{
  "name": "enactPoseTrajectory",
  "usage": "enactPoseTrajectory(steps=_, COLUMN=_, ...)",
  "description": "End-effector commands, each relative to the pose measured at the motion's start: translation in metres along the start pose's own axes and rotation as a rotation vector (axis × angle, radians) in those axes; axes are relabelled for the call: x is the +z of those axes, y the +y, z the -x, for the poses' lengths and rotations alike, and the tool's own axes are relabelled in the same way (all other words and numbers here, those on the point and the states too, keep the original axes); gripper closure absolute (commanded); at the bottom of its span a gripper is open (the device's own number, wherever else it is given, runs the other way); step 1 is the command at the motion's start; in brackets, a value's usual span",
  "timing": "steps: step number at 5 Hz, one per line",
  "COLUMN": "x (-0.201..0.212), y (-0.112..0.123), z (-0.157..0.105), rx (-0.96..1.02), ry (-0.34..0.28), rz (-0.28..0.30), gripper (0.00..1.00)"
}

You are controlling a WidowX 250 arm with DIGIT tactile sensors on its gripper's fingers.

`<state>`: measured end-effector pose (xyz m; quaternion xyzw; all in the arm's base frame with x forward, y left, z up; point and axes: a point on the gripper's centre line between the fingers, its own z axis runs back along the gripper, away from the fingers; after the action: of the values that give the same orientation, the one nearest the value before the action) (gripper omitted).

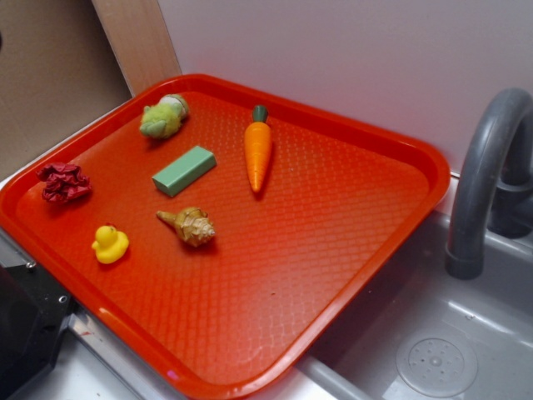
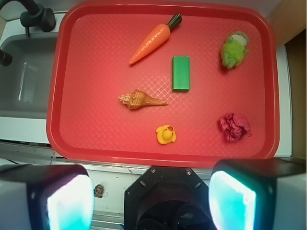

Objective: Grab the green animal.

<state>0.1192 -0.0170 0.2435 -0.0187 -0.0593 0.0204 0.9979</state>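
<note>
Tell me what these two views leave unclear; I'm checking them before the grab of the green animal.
- Hand: wrist view cuts its fingers off at the bottom edge, tips unseen; it does not show in the exterior view.
- Green animal: face and limbs too small and blurred in both views.
- Faucet: top cut by the exterior frame edge.

One red tray [image 1: 400, 150] carries six small items, one of each kind: a single green animal [image 1: 163, 117] at the upper left of the exterior frame, one flat green block [image 1: 184, 170], one orange carrot [image 1: 258, 147], one tan seashell [image 1: 189, 225], one yellow rubber duck [image 1: 110, 243] at lower left, and one crumpled dark-red lump [image 1: 64, 182] at the left edge. One grey faucet [image 1: 487, 167] stands at right over one sink [image 1: 433, 333].
</note>
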Motion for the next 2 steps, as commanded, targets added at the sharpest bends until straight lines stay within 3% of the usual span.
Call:
enactPoseTrajectory(steps=1, x=0.000, y=0.000, z=0.000, rx=0.000, ry=0.000, rz=0.000, gripper=0.00)
enactPoseTrajectory(steps=2, x=0.002, y=-0.004, z=-0.020, rx=0.046, ry=-0.033, rz=0.015, gripper=0.00)
